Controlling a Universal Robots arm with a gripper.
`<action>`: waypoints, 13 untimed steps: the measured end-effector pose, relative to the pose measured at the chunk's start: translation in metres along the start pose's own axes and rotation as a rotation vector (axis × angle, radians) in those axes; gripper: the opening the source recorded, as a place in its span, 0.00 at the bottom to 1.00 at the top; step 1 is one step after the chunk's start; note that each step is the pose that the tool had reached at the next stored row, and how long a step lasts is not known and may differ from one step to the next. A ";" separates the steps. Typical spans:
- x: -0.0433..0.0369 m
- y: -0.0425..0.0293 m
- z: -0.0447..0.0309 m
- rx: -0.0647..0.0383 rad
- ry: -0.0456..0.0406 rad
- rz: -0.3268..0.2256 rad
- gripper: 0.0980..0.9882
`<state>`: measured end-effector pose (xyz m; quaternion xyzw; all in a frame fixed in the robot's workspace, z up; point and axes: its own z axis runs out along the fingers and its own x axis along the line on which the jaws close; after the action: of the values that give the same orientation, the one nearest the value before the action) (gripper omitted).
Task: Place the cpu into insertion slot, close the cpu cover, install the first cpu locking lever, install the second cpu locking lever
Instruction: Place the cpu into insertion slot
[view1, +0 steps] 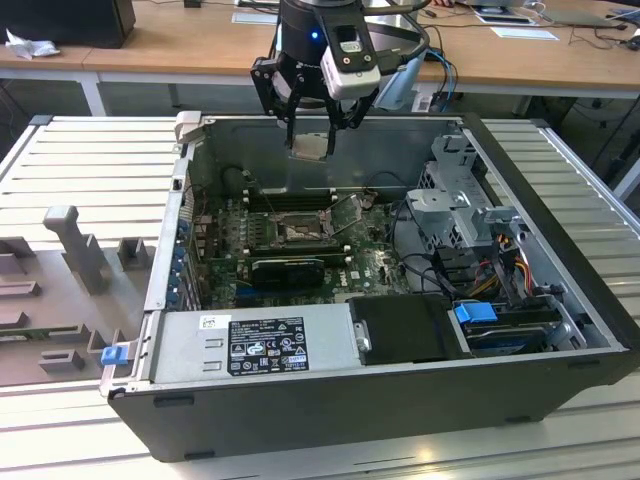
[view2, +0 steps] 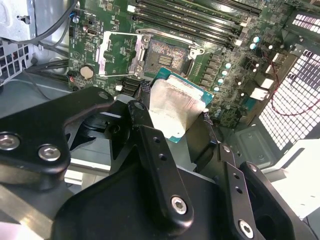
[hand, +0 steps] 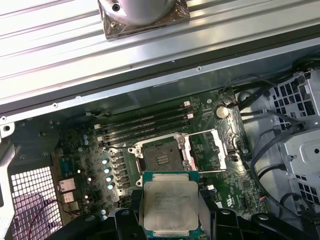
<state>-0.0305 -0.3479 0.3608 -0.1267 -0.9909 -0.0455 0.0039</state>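
The end effector (view1: 311, 133) is gripping the cpu (view1: 309, 147) flat between its fingers, hanging high above the open computer case (view1: 300, 410), while the insertion slot (view1: 297, 232) is lying bare well below it, with the cpu cover (hand: 212, 148) swung open alongside.

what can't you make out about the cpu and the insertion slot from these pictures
- cpu: one edge is cut off by the picture's border in the first wrist view. Part of it is hidden behind the jaws in the second wrist view. Its contact side faces away in both wrist views.
- insertion slot: the pin field is too small to check in the exterior view.
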 end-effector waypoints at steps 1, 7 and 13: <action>0.0000 0.0000 0.0000 0.000 -0.0002 0.002 0.48; 0.0000 0.0000 0.0000 0.000 -0.0011 0.011 0.48; 0.0000 0.0000 0.0002 0.000 -0.0019 0.020 0.48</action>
<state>-0.0305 -0.3479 0.3606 -0.1369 -0.9895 -0.0455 0.0035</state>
